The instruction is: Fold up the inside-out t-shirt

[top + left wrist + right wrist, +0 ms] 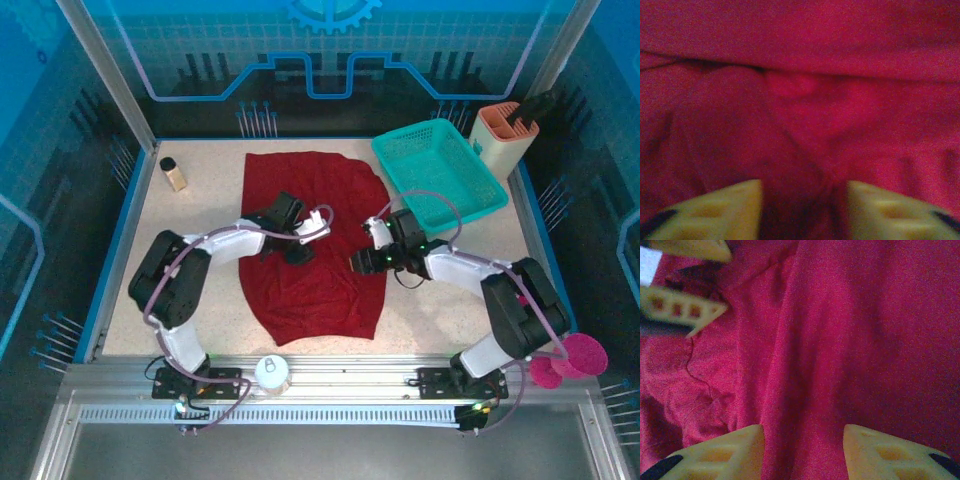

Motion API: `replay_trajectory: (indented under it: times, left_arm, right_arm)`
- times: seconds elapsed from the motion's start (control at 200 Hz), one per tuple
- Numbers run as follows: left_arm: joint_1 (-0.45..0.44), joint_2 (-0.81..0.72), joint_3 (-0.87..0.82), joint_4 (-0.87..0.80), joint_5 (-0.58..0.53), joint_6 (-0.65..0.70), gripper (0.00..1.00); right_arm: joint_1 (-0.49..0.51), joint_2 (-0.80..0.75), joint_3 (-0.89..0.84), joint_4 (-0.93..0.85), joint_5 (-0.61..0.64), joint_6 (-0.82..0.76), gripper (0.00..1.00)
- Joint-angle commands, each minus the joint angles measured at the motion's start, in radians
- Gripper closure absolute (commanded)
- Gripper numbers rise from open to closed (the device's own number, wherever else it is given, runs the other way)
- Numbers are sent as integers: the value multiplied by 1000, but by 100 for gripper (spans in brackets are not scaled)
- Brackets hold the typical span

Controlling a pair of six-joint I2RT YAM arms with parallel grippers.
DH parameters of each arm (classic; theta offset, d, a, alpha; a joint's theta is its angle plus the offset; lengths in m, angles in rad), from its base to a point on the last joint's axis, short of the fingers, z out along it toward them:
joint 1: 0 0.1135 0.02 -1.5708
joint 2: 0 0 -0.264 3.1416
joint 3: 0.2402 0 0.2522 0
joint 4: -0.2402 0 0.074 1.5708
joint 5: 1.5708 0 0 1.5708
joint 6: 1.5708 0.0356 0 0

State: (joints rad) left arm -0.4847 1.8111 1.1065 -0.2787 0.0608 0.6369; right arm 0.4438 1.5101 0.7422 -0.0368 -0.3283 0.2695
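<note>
The dark red t-shirt (315, 200) lies spread out in the middle of the table (200, 240), just beside the teal basket (440, 170). The left gripper (298, 250) and the right gripper (360, 262) sit low over its middle, near each other, probably so each can pinch some cloth to fold. Both have their fingers apart and hold nothing.

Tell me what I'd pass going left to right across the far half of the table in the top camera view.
Small brown bottle → dark red t-shirt → teal basket → peach holder.
</note>
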Motion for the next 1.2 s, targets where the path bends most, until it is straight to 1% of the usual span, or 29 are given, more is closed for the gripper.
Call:
replay_trajectory:
  times: [0.0, 0.02, 0.085, 0.14, 0.22, 0.275, 0.31, 0.355, 0.39, 0.41, 0.46, 0.515, 0.56, 0.64, 0.69, 0.791, 0.881, 0.956, 1.026, 1.111, 1.131, 1.151, 1.166, 1.191]
  left_arm:
    - [-11, 30, 107, -85, -29, 82, 94]
    - [-12, 24, 115, -96, -17, 82, 100]
    - [-28, -21, 107, -96, 17, 63, 100]
    - [-43, -83, 79, -91, 61, 42, 100]
    - [-62, -167, 45, -114, 125, -18, 100]
    - [-71, -206, 39, -145, 138, -85, 100]
    - [-75, -223, 35, -164, 141, -121, 100]
    - [-78, -238, 29, -184, 144, -155, 100]
    - [-79, -246, 24, -198, 150, -174, 100]
    - [-80, -251, 19, -201, 152, -185, 100]
    - [-79, -261, 9, -201, 152, -207, 100]
    - [-80, -270, 6, -204, 164, -231, 100]
    - [-80, -279, 6, -208, 182, -249, 100]
    - [-81, -297, 6, -209, 215, -278, 100]
    - [-81, -308, 4, -211, 238, -292, 100]
    - [-81, -329, -9, -205, 284, -311, 100]
    - [-80, -339, -19, -204, 310, -322, 100]
    - [-80, -339, -23, -209, 328, -326, 100]
    - [-77, -331, -20, -218, 335, -335, 100]
    - [-64, -329, -16, -217, 350, -365, 100]
    - [-58, -331, -17, -212, 358, -373, 100]
    - [-53, -334, -18, -206, 369, -384, 100]
    - [-48, -336, -20, -201, 377, -389, 100]
    - [-40, -339, -22, -192, 396, -402, 100]
  right_arm:
    - [45, -81, -28, 6, -127, -45, 54]
    - [64, -87, -39, 1, -147, -61, 54]
    - [131, -103, -78, 7, -195, -102, 54]
    - [173, -110, -103, 37, -225, -105, 54]
    - [214, -111, -137, 165, -273, -41, 54]
    - [252, -105, -152, 270, -265, 21, 53]
    - [290, -97, -159, 365, -208, 70, 53]
    - [330, -84, -160, 433, -125, 113, 53]
    - [359, -71, -157, 479, -15, 158, 52]
    - [370, -64, -157, 498, 70, 193, 52]
    - [376, -39, -164, 539, 253, 310, 53]
    - [376, 1, -177, 620, 366, 384, 52]
    - [380, 28, -174, 632, 478, 436, 51]
    - [386, 63, -137, 596, 590, 494, 49]
    - [387, 79, -108, 582, 607, 509, 48]
    - [397, 103, -60, 502, 689, 576, 48]
    - [399, 148, -23, 503, 708, 546, 48]
    - [408, 194, 11, 520, 702, 499, 45]
    - [409, 247, 40, 522, 707, 506, 44]
    - [409, 306, 81, 483, 727, 527, 43]
    - [408, 317, 86, 479, 732, 533, 44]
    - [405, 325, 88, 480, 731, 541, 47]
    - [403, 329, 86, 484, 727, 549, 51]
    - [396, 331, 75, 503, 716, 553, 61]
